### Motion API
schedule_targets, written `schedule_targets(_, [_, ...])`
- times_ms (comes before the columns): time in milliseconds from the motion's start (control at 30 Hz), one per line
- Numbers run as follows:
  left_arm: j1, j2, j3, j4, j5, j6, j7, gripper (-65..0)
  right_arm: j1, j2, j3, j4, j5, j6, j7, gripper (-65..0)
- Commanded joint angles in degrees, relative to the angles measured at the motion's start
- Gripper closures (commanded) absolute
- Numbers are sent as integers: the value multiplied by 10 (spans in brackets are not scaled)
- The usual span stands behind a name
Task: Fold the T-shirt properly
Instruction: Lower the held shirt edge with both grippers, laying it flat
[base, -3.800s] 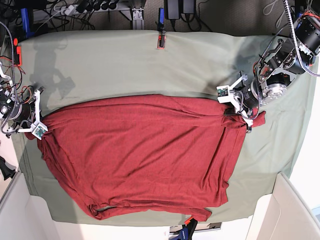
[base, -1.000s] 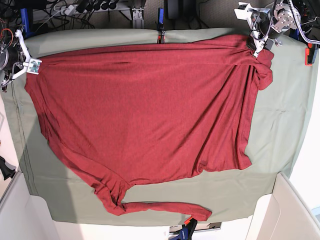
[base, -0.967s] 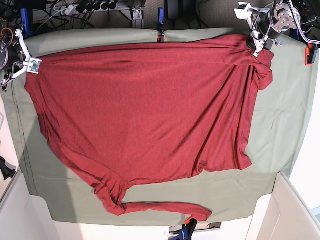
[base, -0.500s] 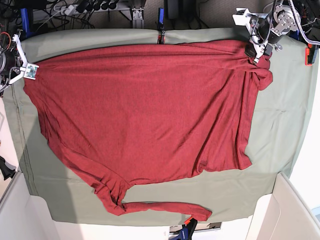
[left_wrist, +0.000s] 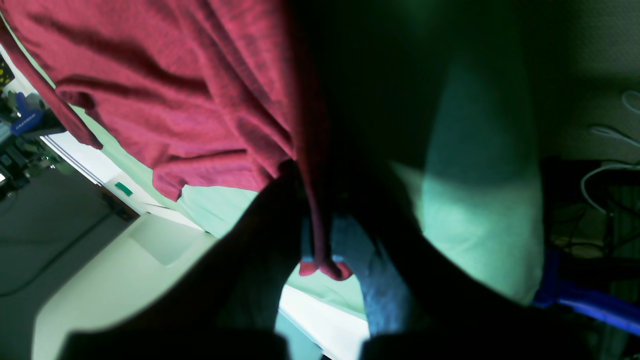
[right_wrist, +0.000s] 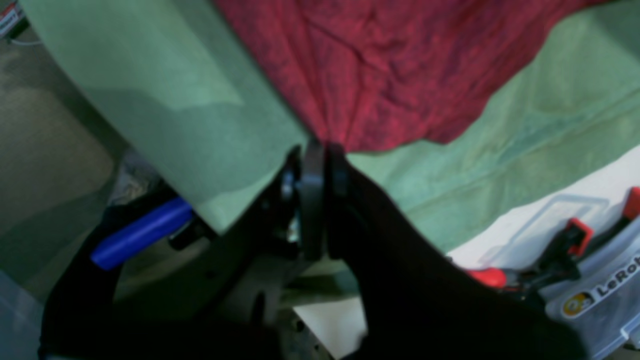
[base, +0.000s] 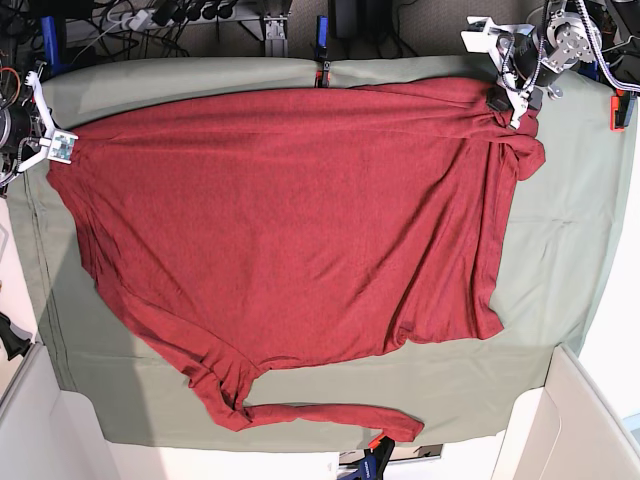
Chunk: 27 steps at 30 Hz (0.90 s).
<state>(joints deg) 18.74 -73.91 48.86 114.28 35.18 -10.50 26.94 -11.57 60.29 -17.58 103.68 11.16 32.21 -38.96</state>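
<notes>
- Spreading stage, base view: the T-shirt (base: 290, 230) lies opened out over most of the green table cloth (base: 570, 230), its upper edge along the top of the frame and one long sleeve (base: 320, 415) trailing along the lower edge.
- Left gripper (base: 505, 95), upper right of the base view: pressed together on a bunched corner of the shirt; in the left wrist view a red fold hangs pinched between the two dark fingers (left_wrist: 260, 235).
- Right gripper (base: 55, 145), upper left of the base view: jaws pressed together on the opposite corner; in the right wrist view the red cloth runs to a point at the closed fingertips (right_wrist: 312, 165).
- Progress, judged from how the cloth lies: the shirt is laid nearly flat, but no fold shows yet. The right-hand side near the left gripper is gathered in ridges, the lower left edge is rumpled, and the sleeve is not tucked in. Smoothing, sleeve folds and body folds all seem left to do, so the task appears to be at an early stage.
- Writing: a clear plastic box (right_wrist: 600, 300) at the lower right of the right wrist view bears a label reading "LeRo", cut off at the frame edge. No other text can be read.
</notes>
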Motion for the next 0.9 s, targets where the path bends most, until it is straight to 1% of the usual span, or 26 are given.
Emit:
schedule_targets(0, [-2, -10, -15, 7, -5, 8, 0, 0, 6, 14, 11, 8, 0, 2, 4, 0])
schedule_targets(67, [-2, -4, -39, 7, -29, 6, -13, 0, 7, 12, 12, 7, -1, 2, 6, 0])
schedule_targets(167, [-2, 11, -75, 5, -64, -28, -43, 0, 8, 3, 14, 7, -2, 3, 16, 0])
schedule_targets(267, [-2, 32, -106, -8, -84, -40, -58, 0, 17, -14, 14, 4, -2, 11, 17, 0])
schedule_targets(333, [-2, 45, -125, -25, -86, -41, -66, 0, 27, -27, 14, -3, -2, 11, 17, 0])
schedule_targets(433, [-2, 67, -148, -61, -86, -41, -92, 0, 46, -43, 14, -17, -2, 17, 17, 0])
schedule_targets(500, [-2, 78, -154, -80, -85, -41, -103, 0, 58, -49, 14, -24, 0, 19, 19, 0])
schedule_targets(600, [-18, 92, -161, -103, -84, -41, -105, 0, 78, -52, 14, -32, 7, 20, 19, 0])
schedule_targets(733, [-45, 95, -163, -131, -84, -41, -121, 0, 106, -54, 13, -55, 21, 24, 24, 0])
schedule_targets(867, [-63, 95, -163, -148, -88, -41, -133, 0, 131, -69, 13, -83, 30, 26, 25, 0])
